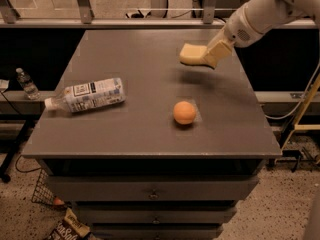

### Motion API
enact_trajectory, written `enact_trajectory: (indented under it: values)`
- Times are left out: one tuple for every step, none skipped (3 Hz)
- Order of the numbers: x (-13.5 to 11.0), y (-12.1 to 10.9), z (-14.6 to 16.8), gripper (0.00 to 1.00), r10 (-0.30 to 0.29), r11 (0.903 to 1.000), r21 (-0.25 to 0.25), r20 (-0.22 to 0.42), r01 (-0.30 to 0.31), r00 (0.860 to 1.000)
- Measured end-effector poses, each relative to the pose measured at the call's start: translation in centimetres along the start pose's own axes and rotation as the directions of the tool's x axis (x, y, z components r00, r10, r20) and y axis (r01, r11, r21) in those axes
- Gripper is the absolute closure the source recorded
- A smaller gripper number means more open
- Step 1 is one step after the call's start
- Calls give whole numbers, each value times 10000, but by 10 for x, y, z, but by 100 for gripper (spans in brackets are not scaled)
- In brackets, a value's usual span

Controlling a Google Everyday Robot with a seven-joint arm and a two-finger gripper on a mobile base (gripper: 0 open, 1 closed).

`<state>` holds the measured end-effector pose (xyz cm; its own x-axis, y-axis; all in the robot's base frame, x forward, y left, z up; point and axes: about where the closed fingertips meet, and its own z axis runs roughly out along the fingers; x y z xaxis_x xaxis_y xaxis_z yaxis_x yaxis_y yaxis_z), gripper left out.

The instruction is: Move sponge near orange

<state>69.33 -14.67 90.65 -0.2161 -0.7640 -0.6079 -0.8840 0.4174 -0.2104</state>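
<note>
The pale yellow sponge [190,53] hangs in the air above the far right part of the grey table [135,134], casting a shadow on the top below it. My gripper [207,56] comes in from the upper right and is shut on the sponge's right end. The orange [184,112] sits on the table nearer the front, below and slightly left of the sponge, well apart from it.
A plastic water bottle [86,96] lies on its side at the table's left. A small bottle [26,83] stands on a ledge off the left edge. A rail runs behind the table. Drawers are below the front edge.
</note>
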Motion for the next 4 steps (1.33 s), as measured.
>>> enact_trajectory:
  values:
    - [41,23,-26,100,465,9989,-10,-407,-466,9981]
    - [64,44,-37,100,561,9980,-254,-708,-580,9959]
    - [72,59,-36,100,459,9971,-571,-849,-509,9953]
    - [71,71,-28,100,315,9959,-818,-910,-390,9954]
